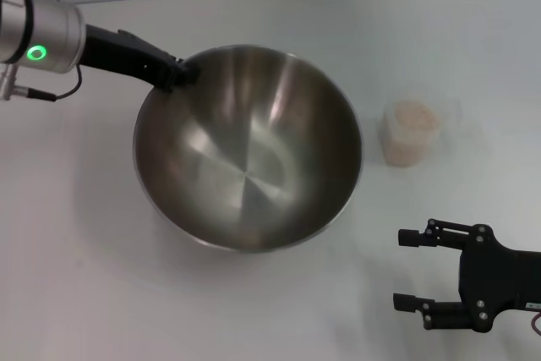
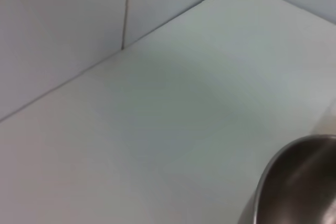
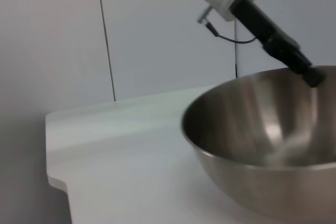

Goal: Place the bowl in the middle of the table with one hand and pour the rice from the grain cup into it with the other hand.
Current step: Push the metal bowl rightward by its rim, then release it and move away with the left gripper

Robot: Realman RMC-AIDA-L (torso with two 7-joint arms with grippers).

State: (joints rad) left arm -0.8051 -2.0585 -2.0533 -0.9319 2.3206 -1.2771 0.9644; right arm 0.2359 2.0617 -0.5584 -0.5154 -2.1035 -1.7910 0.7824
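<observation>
The large steel bowl [image 1: 245, 150] is near the middle of the white table [image 1: 84, 276] and is empty. My left gripper [image 1: 182, 71] is shut on the bowl's far-left rim. The bowl's rim also shows in the left wrist view [image 2: 294, 182]. In the right wrist view the bowl [image 3: 262, 140] shows with the left gripper [image 3: 310, 74] on its edge. The clear grain cup [image 1: 412, 131] stands upright to the right of the bowl, full of pale rice [image 1: 410, 120]. My right gripper [image 1: 399, 268] is open and empty, nearer than the cup, at the lower right.
A pale wall with seams [image 3: 105, 35] runs behind the table. The table's corner and edge [image 3: 58, 182] show in the right wrist view. Bare tabletop lies in front of the bowl and to its left.
</observation>
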